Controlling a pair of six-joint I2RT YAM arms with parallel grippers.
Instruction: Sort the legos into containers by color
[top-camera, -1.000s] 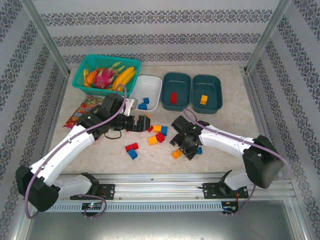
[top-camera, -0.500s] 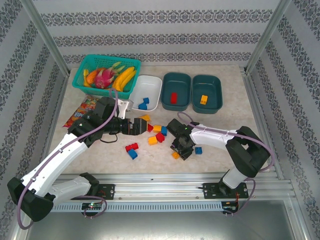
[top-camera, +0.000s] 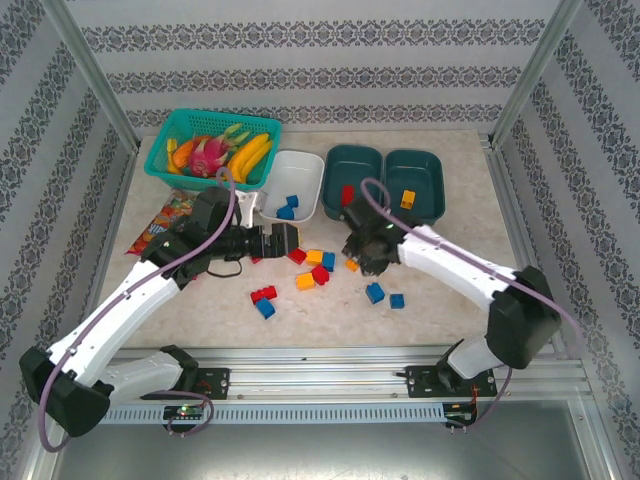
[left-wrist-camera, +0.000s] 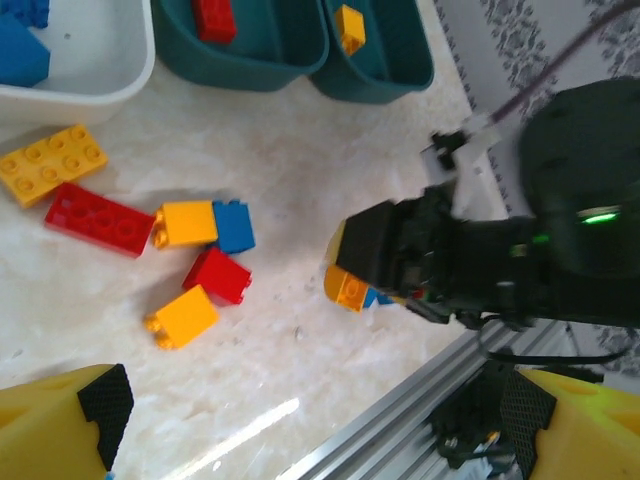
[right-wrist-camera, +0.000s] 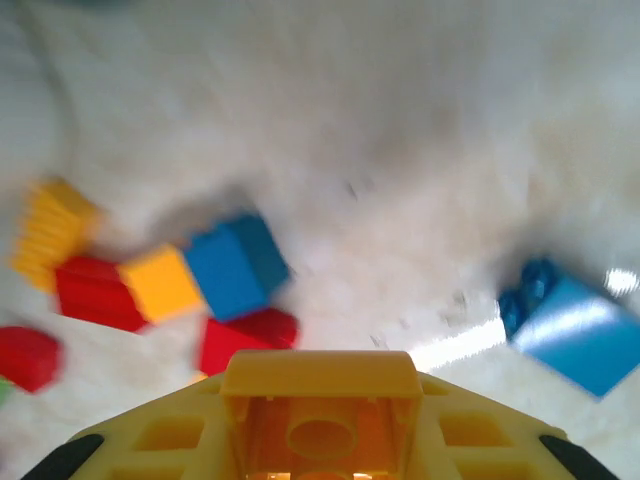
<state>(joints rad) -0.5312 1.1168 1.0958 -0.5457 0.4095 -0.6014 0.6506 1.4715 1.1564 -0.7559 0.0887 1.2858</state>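
Right gripper (top-camera: 357, 258) clamped on one yellow-orange brick (right-wrist-camera: 320, 425); left gripper (top-camera: 287, 241) spread wide over the table (top-camera: 460, 225).

Nearest, at 7 o'clock from the table's middle, one blue brick (top-camera: 265, 308) and one red brick (top-camera: 263, 293) lie just beside each other; at 5 o'clock, two more blue bricks (top-camera: 375, 292) sit near one another. Further in, a loose cluster (top-camera: 320, 274) counts two yellow-orange, two red and one blue, with the left gripper at its 9 o'clock and the right gripper at its 3 o'clock. The left wrist view adds one long yellow brick (left-wrist-camera: 50, 165) beside the long red one. Beyond, three tubs stand in a row: the white tub (top-camera: 310, 168) with two blue bricks, the middle teal tub (top-camera: 362, 170) with one red, the right teal tub (top-camera: 425, 180) with one yellow-orange. Farthest, at 11 o'clock, one mesh basket (top-camera: 175, 128) of fruit.
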